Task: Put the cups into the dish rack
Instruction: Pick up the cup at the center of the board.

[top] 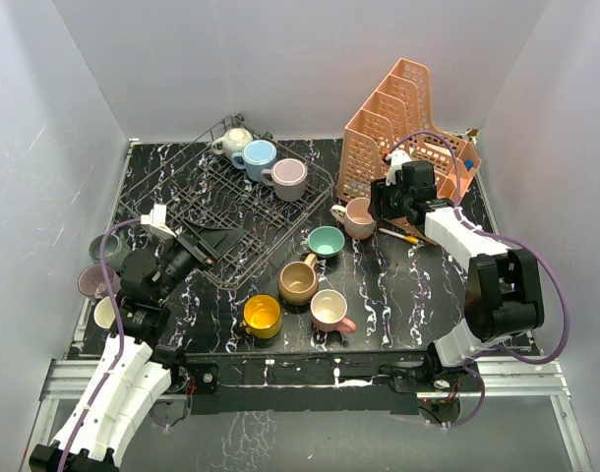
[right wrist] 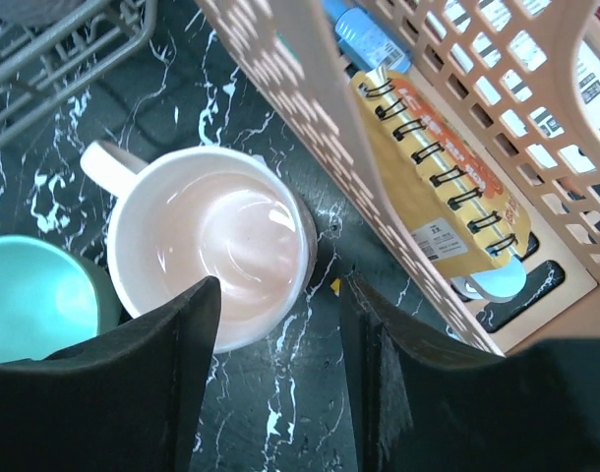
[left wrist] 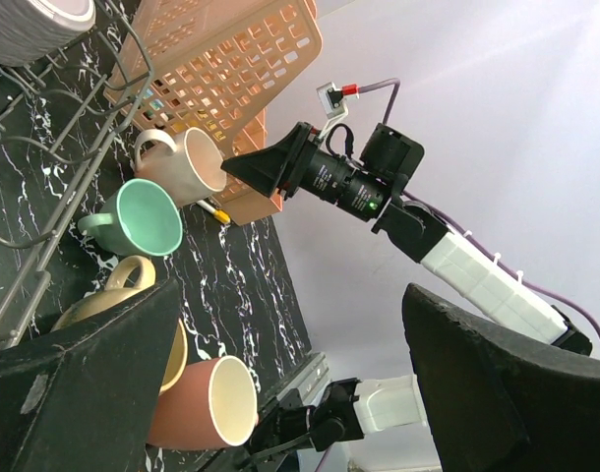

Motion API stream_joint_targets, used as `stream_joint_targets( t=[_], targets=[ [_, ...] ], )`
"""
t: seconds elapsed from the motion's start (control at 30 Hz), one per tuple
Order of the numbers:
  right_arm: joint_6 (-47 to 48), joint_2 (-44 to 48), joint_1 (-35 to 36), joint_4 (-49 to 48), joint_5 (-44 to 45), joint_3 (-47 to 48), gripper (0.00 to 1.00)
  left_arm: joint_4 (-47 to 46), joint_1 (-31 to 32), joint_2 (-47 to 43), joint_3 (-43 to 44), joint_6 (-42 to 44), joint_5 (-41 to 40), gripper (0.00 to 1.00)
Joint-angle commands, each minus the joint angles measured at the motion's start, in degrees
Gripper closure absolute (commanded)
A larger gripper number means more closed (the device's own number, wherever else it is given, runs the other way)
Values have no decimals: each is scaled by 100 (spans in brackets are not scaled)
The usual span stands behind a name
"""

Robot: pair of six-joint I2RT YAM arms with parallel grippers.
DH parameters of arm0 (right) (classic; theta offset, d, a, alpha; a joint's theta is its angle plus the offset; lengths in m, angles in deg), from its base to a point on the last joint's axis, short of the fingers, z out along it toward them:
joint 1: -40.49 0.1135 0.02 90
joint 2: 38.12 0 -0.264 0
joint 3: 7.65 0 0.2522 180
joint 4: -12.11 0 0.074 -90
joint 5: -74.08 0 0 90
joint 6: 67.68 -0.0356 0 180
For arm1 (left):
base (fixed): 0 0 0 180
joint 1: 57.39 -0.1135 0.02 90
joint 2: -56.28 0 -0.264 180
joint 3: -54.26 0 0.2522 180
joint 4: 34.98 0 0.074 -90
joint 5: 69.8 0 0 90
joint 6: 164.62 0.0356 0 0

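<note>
The dish rack point(top: 216, 211) holds three cups at its back: cream point(top: 236, 141), blue point(top: 258, 155) and lilac point(top: 288, 177). On the table stand a pink cup point(top: 359, 216), a teal cup point(top: 326, 241), a tan cup point(top: 298, 282), a yellow cup point(top: 263, 316) and a pink-and-cream cup point(top: 330, 310). My right gripper point(right wrist: 275, 285) is open and straddles the near rim of the pink cup point(right wrist: 211, 236), one finger over its mouth and the other outside the wall. My left gripper point(left wrist: 292, 295) hangs wide open and empty over the rack's near-left corner point(top: 197, 246).
The orange tiered organizer point(top: 403, 133) stands right behind the pink cup and holds a spiral notebook point(right wrist: 438, 167). A yellow pen point(top: 400, 235) lies under my right arm. Three more cups point(top: 98, 280) sit along the table's left edge.
</note>
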Motion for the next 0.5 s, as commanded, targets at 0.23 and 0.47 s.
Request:
stream_joint_targets(
  t=[0.23, 0.47],
  targets=[
    [-401, -122, 15, -1195, 398, -71, 60, 74, -16, -224, -29, -37, -17, 8],
    [-285, -273, 67, -1276, 485, -227, 61, 48, -16, -231, -62, -76, -15, 9]
  ],
)
